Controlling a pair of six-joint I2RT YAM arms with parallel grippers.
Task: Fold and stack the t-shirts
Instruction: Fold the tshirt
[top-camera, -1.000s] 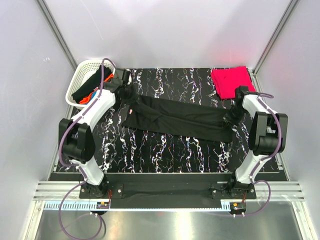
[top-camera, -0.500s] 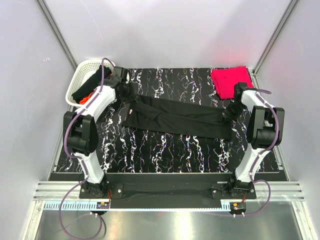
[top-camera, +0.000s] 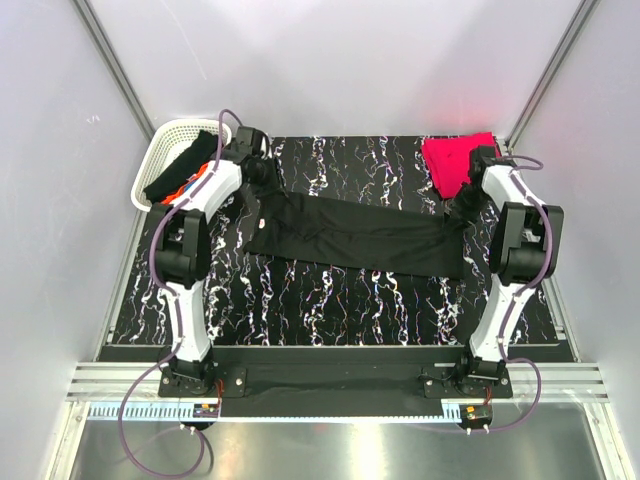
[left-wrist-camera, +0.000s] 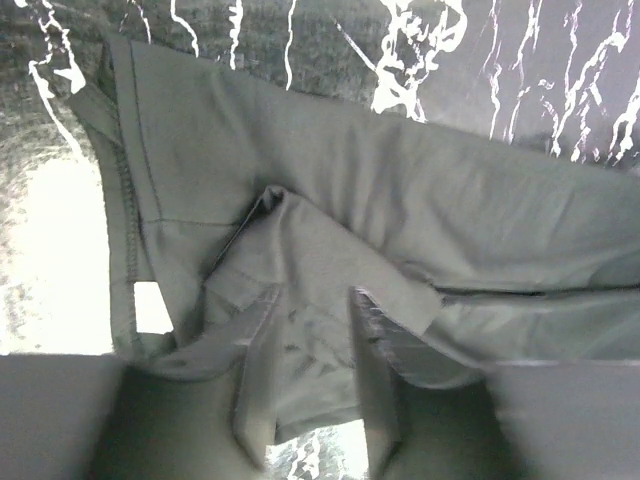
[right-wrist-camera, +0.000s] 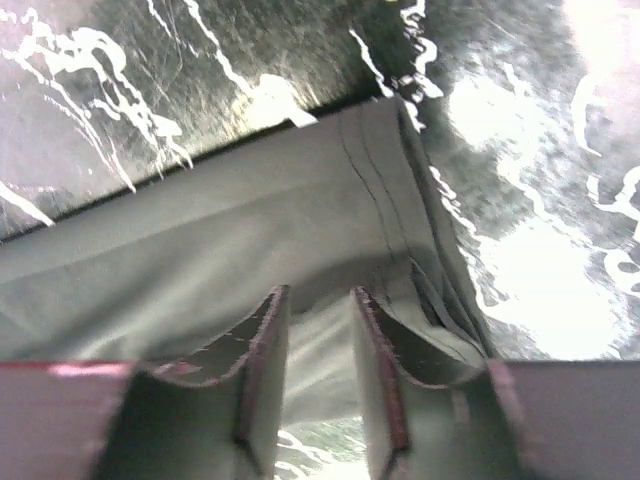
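A large black t-shirt (top-camera: 360, 235) lies stretched in a long band across the marbled table. My left gripper (top-camera: 266, 180) is over its left end and my right gripper (top-camera: 458, 206) over its right end. In the left wrist view the left gripper (left-wrist-camera: 313, 295) is open, with a loose fold of the black shirt (left-wrist-camera: 400, 190) lying between the fingers. The right gripper (right-wrist-camera: 318, 292) is open too, astride the hemmed corner of the shirt (right-wrist-camera: 200, 260). A folded pinkish-red t-shirt (top-camera: 458, 160) lies at the back right corner, just behind the right gripper.
A white lattice basket (top-camera: 150, 165) at the back left holds a black shirt (top-camera: 178, 165) and an orange one (top-camera: 188, 186). White walls close in the table on three sides. The arm bases stand on the black rail (top-camera: 330, 375) at the near edge.
Both grippers were shut on the black shirt's ends and have opened. Both arms shifted toward the back of the table, leaving the shirt's ends in place.
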